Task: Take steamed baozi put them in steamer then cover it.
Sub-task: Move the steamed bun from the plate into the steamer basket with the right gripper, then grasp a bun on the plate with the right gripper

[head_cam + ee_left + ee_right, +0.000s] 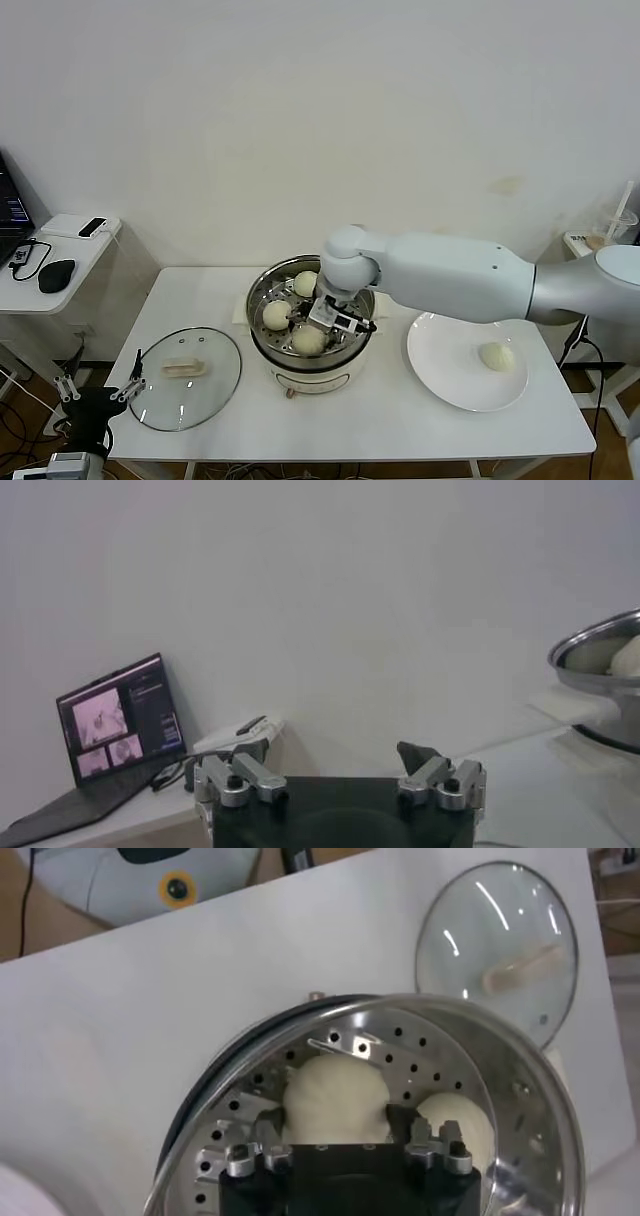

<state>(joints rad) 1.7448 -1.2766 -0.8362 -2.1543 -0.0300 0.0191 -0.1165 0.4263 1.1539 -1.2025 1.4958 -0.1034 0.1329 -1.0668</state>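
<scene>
- The right gripper point(338, 318) hangs inside the steamer point(262, 290), jaws spread wide either side of a baozi point(335, 1098) resting on the perforated tray; it looks just released.
- Three buns sit in the steamer; the fourth bun point(497, 356) lies on the plate point(440, 380) beside the steamer.
- Next: lift clear, fetch that bun, then the glass lid point(215, 385).
- The left gripper point(100, 392) idles with wide jaws, beyond the lid from the steamer.

a white surface point(330, 420) carries three things in a row. the glass lid point(186, 378) lies flat toward its left end. the steamer point(312, 345) stands on its cream base near the middle. a white plate point(445, 375) rests toward the right end, just beside the steamer.
</scene>
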